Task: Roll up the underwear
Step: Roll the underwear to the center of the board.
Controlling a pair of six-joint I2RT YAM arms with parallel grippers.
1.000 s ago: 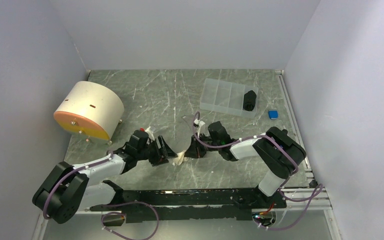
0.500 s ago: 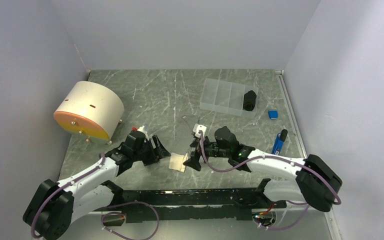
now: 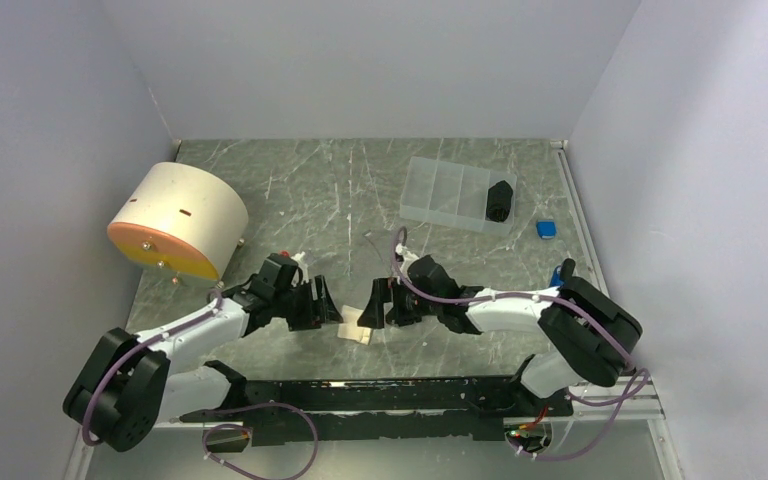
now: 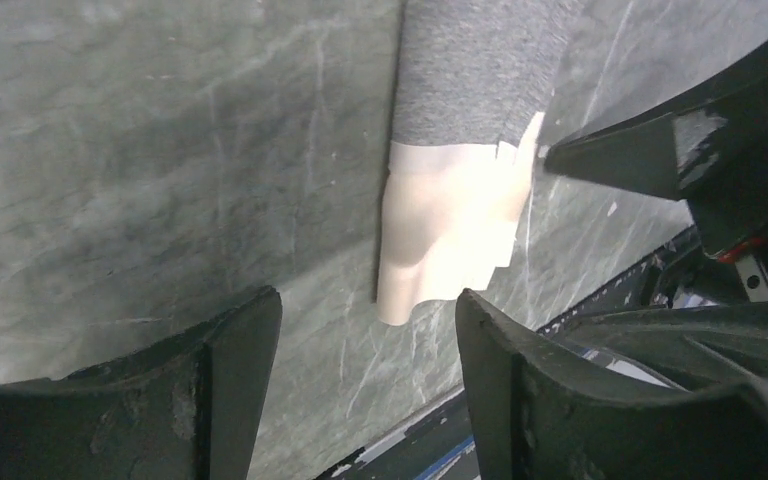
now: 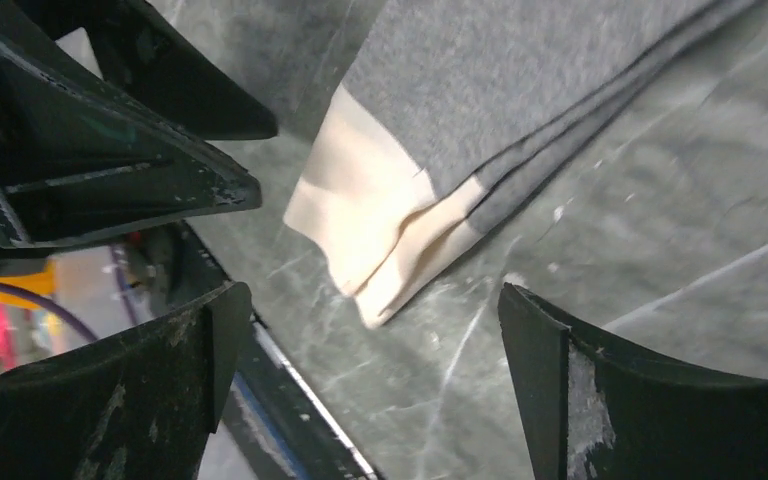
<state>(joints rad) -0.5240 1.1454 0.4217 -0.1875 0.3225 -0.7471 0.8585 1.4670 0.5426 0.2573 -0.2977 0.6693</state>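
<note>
We hold our left claw (image 3: 322,303) and right claw (image 3: 385,305) both spread, pinching nothing, facing each other low over the desk (image 3: 310,190). Between the 2 lies the folded grey underwear (image 4: 460,170), flat, its cream end toward the near edge.

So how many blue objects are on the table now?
2: one small blue object right of the clear tray, and a second blue object nearer the front, partly hidden behind the right arm. Others may be hidden.

Showing matt grey knitted cloth with a smoother cream band on the underwear (image 4: 480,70); gleaming dully across the marbled table (image 4: 160,150).
</note>
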